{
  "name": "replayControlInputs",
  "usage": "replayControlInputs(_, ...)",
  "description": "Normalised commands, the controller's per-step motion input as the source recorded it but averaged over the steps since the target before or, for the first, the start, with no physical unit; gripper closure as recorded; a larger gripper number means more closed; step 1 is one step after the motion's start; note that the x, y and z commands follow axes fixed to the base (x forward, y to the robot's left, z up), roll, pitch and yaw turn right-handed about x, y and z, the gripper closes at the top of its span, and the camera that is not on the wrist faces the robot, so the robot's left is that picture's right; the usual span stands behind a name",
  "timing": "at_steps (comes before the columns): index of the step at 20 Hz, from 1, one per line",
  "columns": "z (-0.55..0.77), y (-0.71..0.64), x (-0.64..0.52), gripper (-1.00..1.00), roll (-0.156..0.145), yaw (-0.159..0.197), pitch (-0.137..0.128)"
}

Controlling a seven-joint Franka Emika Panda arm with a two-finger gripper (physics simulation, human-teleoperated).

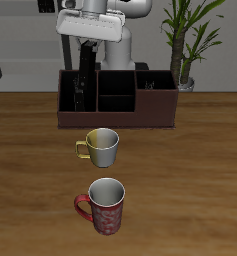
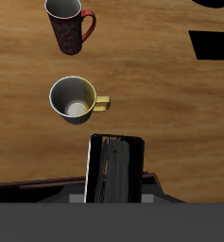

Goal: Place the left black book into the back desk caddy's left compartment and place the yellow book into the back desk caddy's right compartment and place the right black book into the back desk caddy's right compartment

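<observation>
The back desk caddy (image 1: pixel 118 118) is a long dark reddish-brown box at the table's back. My gripper (image 1: pixel 87 58) hangs above one end compartment (image 1: pixel 74 92) and is shut on a thin black book (image 1: pixel 85 85) that stands upright, its lower end down inside that compartment. In the wrist view the same black book (image 2: pixel 113 170) shows end-on with pale page edges, over the caddy's rim (image 2: pixel 28 192). Which of the two black books it is cannot be told. Something pale (image 1: pixel 153 79) stands in the opposite end compartment. The yellow book is not plainly visible.
A yellow-handled grey mug (image 1: pixel 102 147) (image 2: pixel 74 98) stands in front of the caddy. A red patterned mug (image 1: pixel 106 205) (image 2: pixel 66 24) sits nearer the table's front edge. A potted plant (image 1: pixel 190 45) rises behind the caddy's far end.
</observation>
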Motion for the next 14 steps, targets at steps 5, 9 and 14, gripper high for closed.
replayControlInputs(5, 0.17, 0.73, -0.47, 1.0, 0.058, 0.042, -0.017)
replayControlInputs(9, 0.09, 0.36, -0.21, 1.0, 0.05, 0.035, -0.032)
replayControlInputs(14, 0.1, 0.6, -0.23, 1.0, 0.051, 0.012, 0.001)
